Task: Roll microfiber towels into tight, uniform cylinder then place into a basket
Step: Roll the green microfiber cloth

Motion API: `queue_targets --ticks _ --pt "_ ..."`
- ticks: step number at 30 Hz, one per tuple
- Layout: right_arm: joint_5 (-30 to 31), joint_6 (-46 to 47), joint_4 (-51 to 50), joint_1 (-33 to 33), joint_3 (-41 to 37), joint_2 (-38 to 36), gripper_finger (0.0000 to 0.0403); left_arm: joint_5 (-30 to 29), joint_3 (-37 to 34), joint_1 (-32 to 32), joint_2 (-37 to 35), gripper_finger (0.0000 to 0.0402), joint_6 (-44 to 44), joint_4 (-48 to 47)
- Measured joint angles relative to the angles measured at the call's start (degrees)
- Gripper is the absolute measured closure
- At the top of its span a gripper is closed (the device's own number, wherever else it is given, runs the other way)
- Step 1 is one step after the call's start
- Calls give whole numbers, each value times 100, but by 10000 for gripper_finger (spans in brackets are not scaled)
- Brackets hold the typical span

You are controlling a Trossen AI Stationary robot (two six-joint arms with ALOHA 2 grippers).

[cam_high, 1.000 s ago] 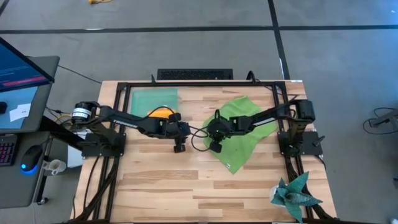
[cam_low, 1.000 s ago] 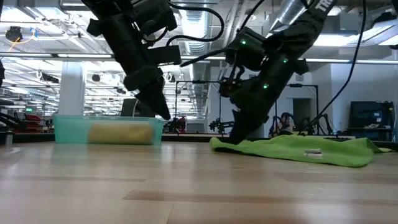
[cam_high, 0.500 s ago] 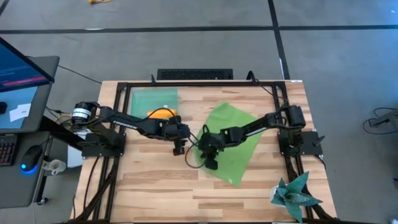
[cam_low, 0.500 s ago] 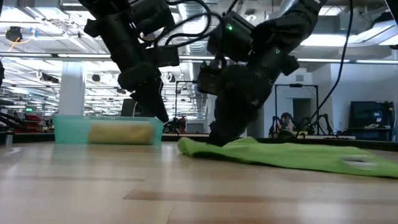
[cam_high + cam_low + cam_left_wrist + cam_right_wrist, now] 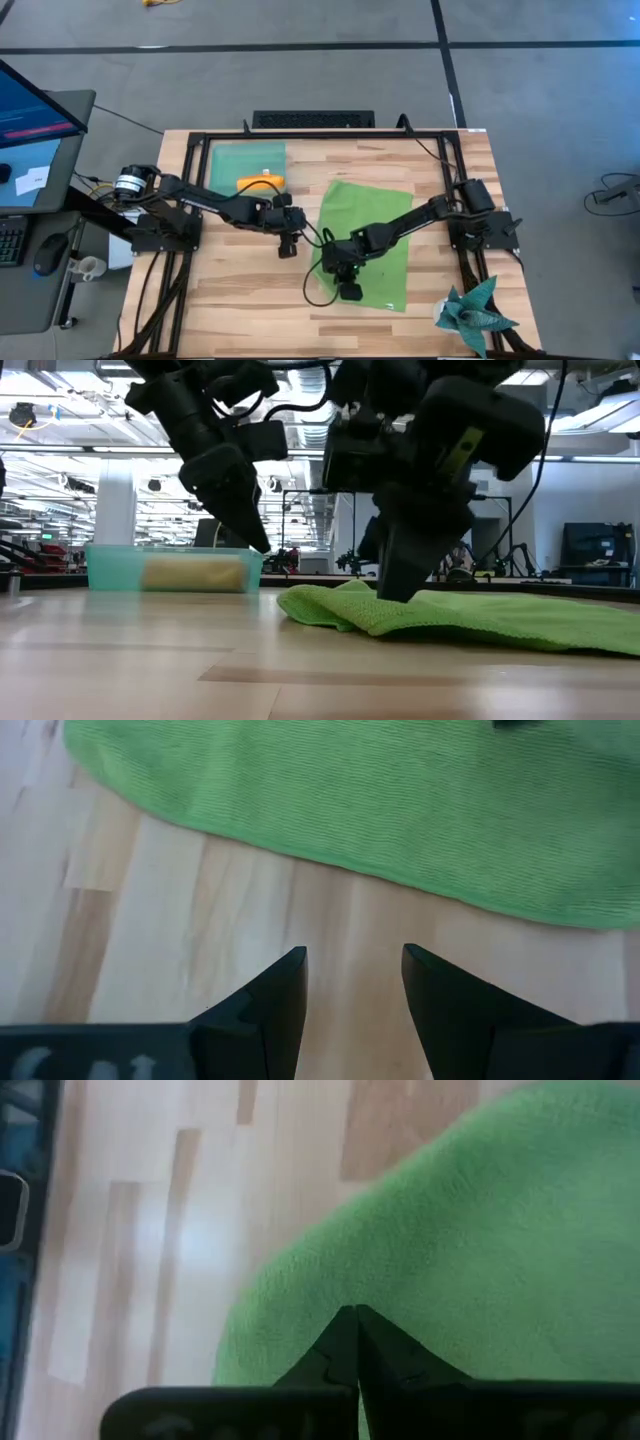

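The right gripper (image 5: 355,1342) has its two tips pressed together at the green towel (image 5: 480,1240), so any bit of cloth between them cannot be seen. From above, the dark arm covers the towel's edge beside that claw. In the low view the towel runs off the picture's side, away from the claw. The orange towel (image 5: 195,572) is only a fuzzy shape behind the basket (image 5: 110,568) wall. The left gripper (image 5: 352,982) arm is cut off up top.

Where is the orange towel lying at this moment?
In the high view, the rolled orange towel lies inside the teal basket at the table's far left, against its near wall, beyond the left hand.
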Motion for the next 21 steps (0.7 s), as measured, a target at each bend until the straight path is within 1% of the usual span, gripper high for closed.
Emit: queue_targets --ticks 3,5,7,10,14,17,19,21 --pt "163 -2 31 125 33 -149 380 -9 0 -137 0 244 -1 10" --pt "177 0 -340 212 -1 -317 379 -4 0 -231 0 244 10 79" --pt "239 -17 -352 296 19 -441 379 -2 0 -316 0 244 111 275" --pt "745 -42 -740 465 12 -749 379 -3 0 -387 0 244 332 773" --pt "1570 -124 -1267 750 9 -1132 379 86 0 -415 0 244 425 1340" --pt "2137 -153 -1502 1018 -6 -1389 379 207 0 -415 0 244 448 1425" --pt "2377 -185 -1358 1174 -79 -1531 379 211 0 -415 0 244 456 1444" --pt "2572 -159 -1450 1334 -277 -1713 379 212 0 -415 0 244 456 1547"
